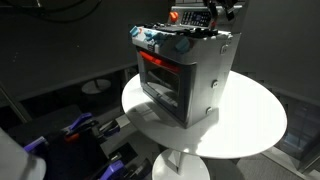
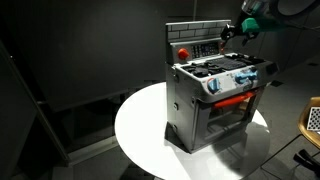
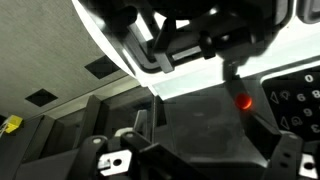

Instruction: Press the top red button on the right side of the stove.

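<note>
While dim all round, shows a round white desk (image 1: 250,130) filling the lower half of both exterior views. Carries near its middle the stove (image 1: 185,80), a boxy silver-grey toy range standing upright. Has a dark oven window under a red handle bar on the front, blue and red knobs above that, and a raised back panel with red details at 12 o'clock of the cooktop. Shows the same stove (image 2: 215,100) from another corner, front turned toward 4 o'clock. Places the end effector (image 2: 230,33) at 1 o'clock of the stove, close against one end of the back panel. Shows it again at 6 o'clock of the wrist view, dark and blurred. Sets one fingertip (image 3: 232,68) near a small lit red button (image 3: 243,101), which lies at 12 o'clock of that tip; touching or apart, cannot tell. Cannot tell either how far the jaws stand apart. Shows nothing gripped.
</note>
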